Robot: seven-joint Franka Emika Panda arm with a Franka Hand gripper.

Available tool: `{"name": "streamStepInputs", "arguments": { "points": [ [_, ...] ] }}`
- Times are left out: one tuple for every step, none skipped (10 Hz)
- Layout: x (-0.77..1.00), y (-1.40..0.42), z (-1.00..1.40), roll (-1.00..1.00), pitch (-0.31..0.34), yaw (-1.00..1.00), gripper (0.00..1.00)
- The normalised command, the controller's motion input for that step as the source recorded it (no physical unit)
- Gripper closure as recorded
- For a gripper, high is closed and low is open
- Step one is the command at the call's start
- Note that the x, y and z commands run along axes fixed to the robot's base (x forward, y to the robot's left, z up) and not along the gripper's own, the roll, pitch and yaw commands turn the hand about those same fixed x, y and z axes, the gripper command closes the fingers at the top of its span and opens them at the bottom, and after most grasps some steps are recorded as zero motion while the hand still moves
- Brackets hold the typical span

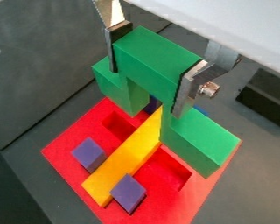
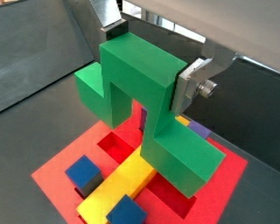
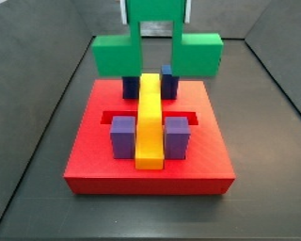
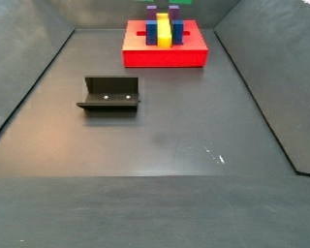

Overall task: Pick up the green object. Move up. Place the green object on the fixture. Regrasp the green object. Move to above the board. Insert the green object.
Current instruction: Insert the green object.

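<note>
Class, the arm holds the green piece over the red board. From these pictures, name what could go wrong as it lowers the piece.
1. The green object, gripped by the gripper, hangs above the board astride the yellow bar. If it is off-centre, its legs could land on the bar or the posts and jam.
2. Only the narrow middle sits between the fingers, so contact might twist the piece in the grip.

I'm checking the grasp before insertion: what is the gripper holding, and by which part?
The gripper above the red board is shut on the bright-green plastic block, its silver fingers clamping the top bar; both legs hang down.
</note>
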Motion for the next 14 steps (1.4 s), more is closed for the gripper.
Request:
{"name": "streamStepInputs", "arguments": {
  "points": [
    [0.04,-0.05,-0.43,-0.09,-0.106,0.21,1.00],
    [0.01,0.00,-0.44,-0.15,-0.094,0.26,1.00],
    [0.03,0.00,-0.31,-0.12,-0.087,0.24,1.00],
    [0.02,0.00,-0.23,-0.03,-0.081,0.14,1.00],
    [0.02,0.00,-0.20,0.00,-0.069,0.02,1.00],
    [0.00,0.00,-0.21,0.00,-0.077,0.00,1.00],
    [0.00,0.00,-0.24,-0.03,-0.114,0.00,1.00],
    [0.00,0.00,-0.23,-0.03,-0.123,0.00,1.00],
    [0.00,0.00,-0.20,-0.01,-0.107,0.00,1.00],
    [0.01,0.00,-0.16,0.00,-0.106,0.00,1.00],
    [0.00,0.00,-0.19,0.00,-0.114,0.00,1.00],
    [0.00,0.00,-0.20,-0.01,-0.123,0.00,1.00],
    [0.00,0.00,-0.23,-0.01,-0.139,0.00,1.00],
    [0.00,0.00,-0.27,-0.02,-0.161,0.00,1.00]
  ]
}}
